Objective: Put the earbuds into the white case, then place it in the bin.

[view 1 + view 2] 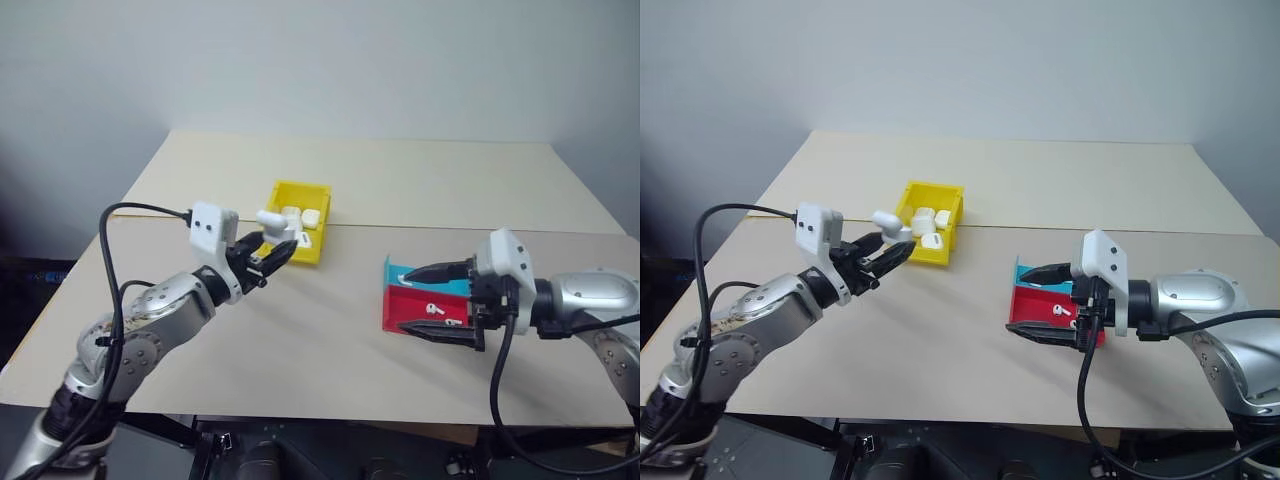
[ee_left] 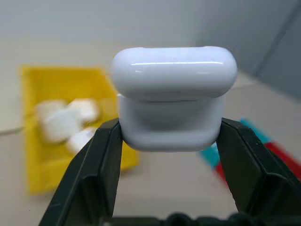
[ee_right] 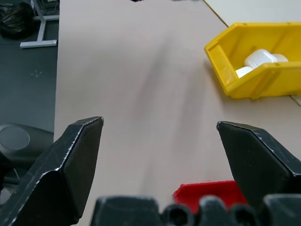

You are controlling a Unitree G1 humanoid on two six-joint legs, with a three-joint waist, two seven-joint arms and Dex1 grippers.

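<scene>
The left tool, left of centre in the frame, grips the white case between its fingers, lid open, lifted off the bench just beside the yellow bin, which already holds other cases. The right tool hangs wide open and empty over the red tray, where an earbud lies. Dropping the case in the bin likely remains.

Bin left on table; two trays right; cases in bin.
</scene>
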